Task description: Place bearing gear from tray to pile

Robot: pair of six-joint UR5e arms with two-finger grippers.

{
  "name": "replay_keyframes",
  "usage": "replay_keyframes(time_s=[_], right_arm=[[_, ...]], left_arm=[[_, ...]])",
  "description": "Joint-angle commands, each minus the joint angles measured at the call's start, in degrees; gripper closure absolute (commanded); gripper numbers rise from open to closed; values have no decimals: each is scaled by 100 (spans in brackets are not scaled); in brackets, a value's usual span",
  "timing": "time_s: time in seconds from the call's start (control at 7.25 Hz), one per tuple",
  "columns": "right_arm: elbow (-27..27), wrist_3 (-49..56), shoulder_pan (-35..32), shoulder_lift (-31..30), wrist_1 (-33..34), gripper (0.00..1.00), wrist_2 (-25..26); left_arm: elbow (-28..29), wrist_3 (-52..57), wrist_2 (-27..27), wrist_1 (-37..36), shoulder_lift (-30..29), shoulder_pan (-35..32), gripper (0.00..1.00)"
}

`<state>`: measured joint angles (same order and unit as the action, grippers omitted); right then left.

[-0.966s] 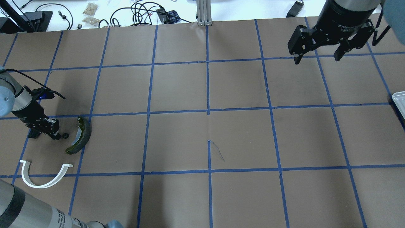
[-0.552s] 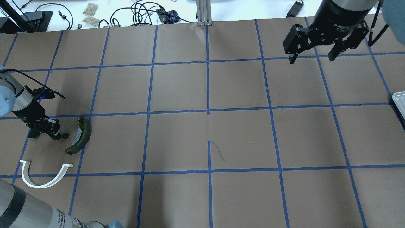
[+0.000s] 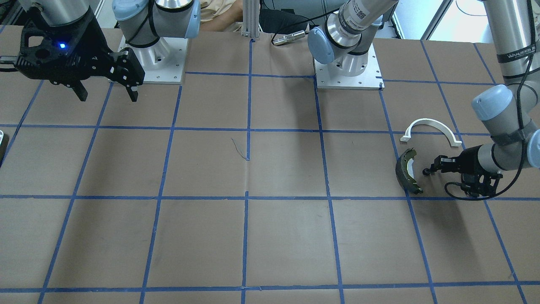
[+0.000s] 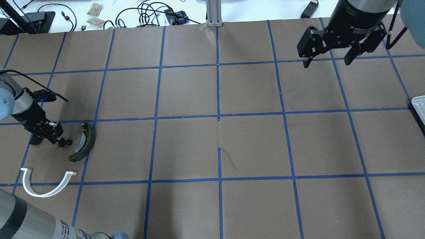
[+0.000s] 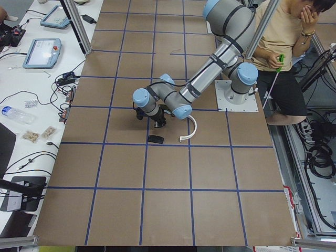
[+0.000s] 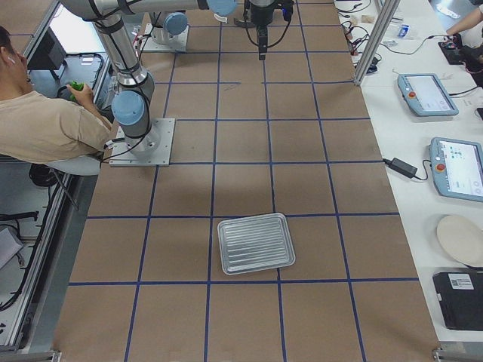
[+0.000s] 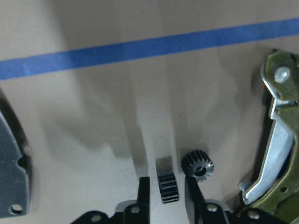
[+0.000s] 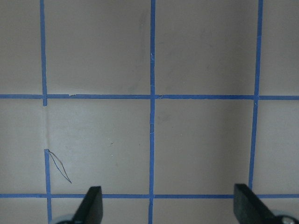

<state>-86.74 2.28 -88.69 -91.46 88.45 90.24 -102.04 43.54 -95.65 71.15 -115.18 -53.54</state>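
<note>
Two small black bearing gears lie on the paper beside the pile. One gear [image 7: 197, 165] lies flat just past my left gripper's right finger and shows in the overhead view [image 4: 68, 142]. The other gear [image 7: 168, 187] stands on edge between the jaws of my left gripper [image 7: 167, 181], with a thin gap on each side. The pile holds an olive-green brake shoe [image 4: 84, 142], a white arc [image 4: 46, 187] and a black pad [image 5: 155, 139]. The silver tray [image 6: 255, 243] is empty. My right gripper [image 4: 328, 61] hangs open and empty, high over the far right.
The brake shoe [image 7: 280, 140] is close on the right of my left gripper's fingers. Cables and small bags lie beyond the table's far edge [image 4: 149, 13]. A person [image 6: 45, 128] sits behind the robot bases.
My left gripper has opened a little, leaving the flat gear where it lay. My right gripper has shifted slightly to the left and away.
</note>
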Motion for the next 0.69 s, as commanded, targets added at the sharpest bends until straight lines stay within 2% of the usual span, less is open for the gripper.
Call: replay_keyframes(time_s=[0.0, 0.14, 0.28, 0.55], right_arm=[[-1, 26, 0, -3, 5, 0, 11], [26, 148, 0, -3, 32, 0, 20], [26, 359, 0, -3, 84, 0, 46], [26, 326, 0, 5, 76, 0, 55]], left_arm=[[70, -21, 11, 65, 231, -130, 50], [253, -238, 20, 153, 363, -383, 29], [533, -745, 12, 380, 486, -681, 14], [1297, -1372, 38, 1074, 750, -1366, 4]])
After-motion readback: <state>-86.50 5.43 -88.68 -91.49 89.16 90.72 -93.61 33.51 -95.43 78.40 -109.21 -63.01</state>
